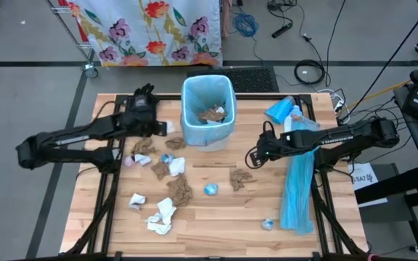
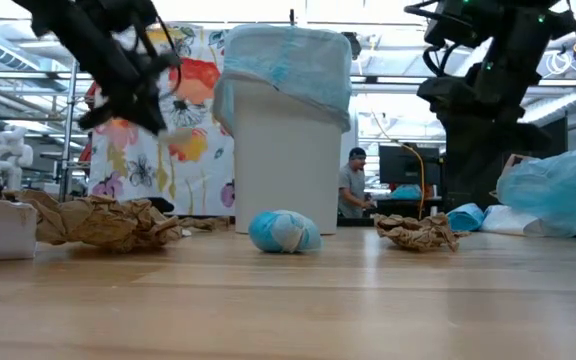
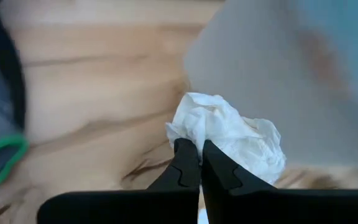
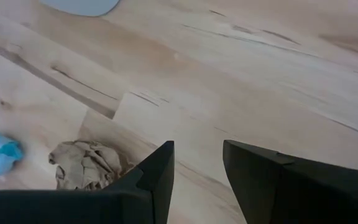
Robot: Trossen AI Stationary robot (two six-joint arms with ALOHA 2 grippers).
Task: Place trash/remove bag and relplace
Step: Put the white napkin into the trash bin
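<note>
A white bin (image 1: 207, 109) lined with a light-blue bag stands at the table's far middle, with brown wads inside. Trash lies scattered in front of it: brown paper wads (image 1: 180, 191) (image 1: 239, 178), white tissue wads (image 1: 162, 216) and a blue-and-white ball (image 2: 283, 231). My left gripper (image 1: 164, 128) is just left of the bin, above the table, shut on a white tissue wad (image 3: 225, 134). My right gripper (image 1: 255, 156) hangs open over bare wood to the right of the bin, with a brown wad (image 4: 86, 165) close beside its fingers. My left gripper pinches the white tissue wad at its crumpled edge (image 3: 188, 135) between its two fingertips (image 3: 219, 168). The fingers slant down toward the bin's side. The wad sticks out past the fingertips and is lifted clear of the table.
A long light-blue plastic strip (image 1: 298, 188) lies along the table's right side under the right arm, with more blue plastic (image 1: 281, 110) at the far right. A flowered cloth (image 1: 151, 29) hangs behind the table. A person (image 2: 351, 185) sits far off in the room.
</note>
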